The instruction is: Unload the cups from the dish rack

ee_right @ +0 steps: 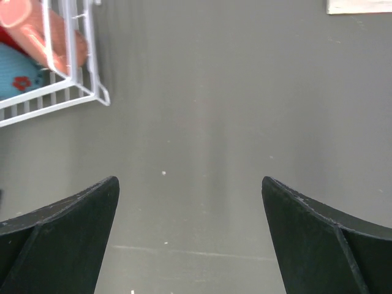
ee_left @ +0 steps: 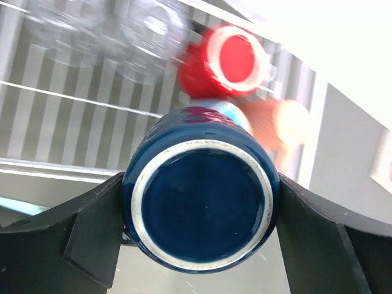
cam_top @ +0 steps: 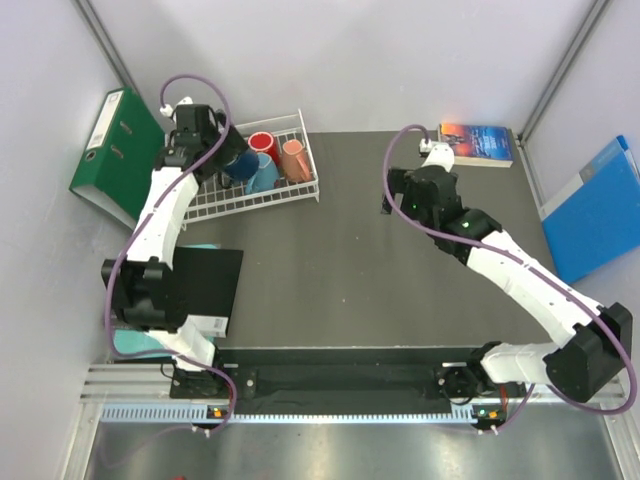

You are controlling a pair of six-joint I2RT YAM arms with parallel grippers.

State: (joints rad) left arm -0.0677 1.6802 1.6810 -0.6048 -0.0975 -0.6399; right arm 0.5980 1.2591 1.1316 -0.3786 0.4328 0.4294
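The white wire dish rack (cam_top: pixel 296 190) stands at the table's far left. My left gripper (cam_top: pixel 222 152) is shut on the dark blue mug (ee_left: pixel 202 205), its base facing the wrist camera, held over the rack (ee_left: pixel 55 98). In the rack lie the red mug (cam_top: pixel 261 143), light blue mug (cam_top: pixel 263 175) and orange mug (cam_top: pixel 295 157). Two clear glass tumblers (ee_left: pixel 104 37) show blurred in the left wrist view. My right gripper (cam_top: pixel 388 205) is open and empty over the dark table, right of the rack's corner (ee_right: pixel 92 92).
A green binder (cam_top: pixel 115 150) leans against the left wall. A black sheet (cam_top: pixel 205 285) and a teal item (cam_top: pixel 135 342) lie at the near left. A book (cam_top: pixel 478 143) lies at the far right, a blue folder (cam_top: pixel 595 210) at the right wall.
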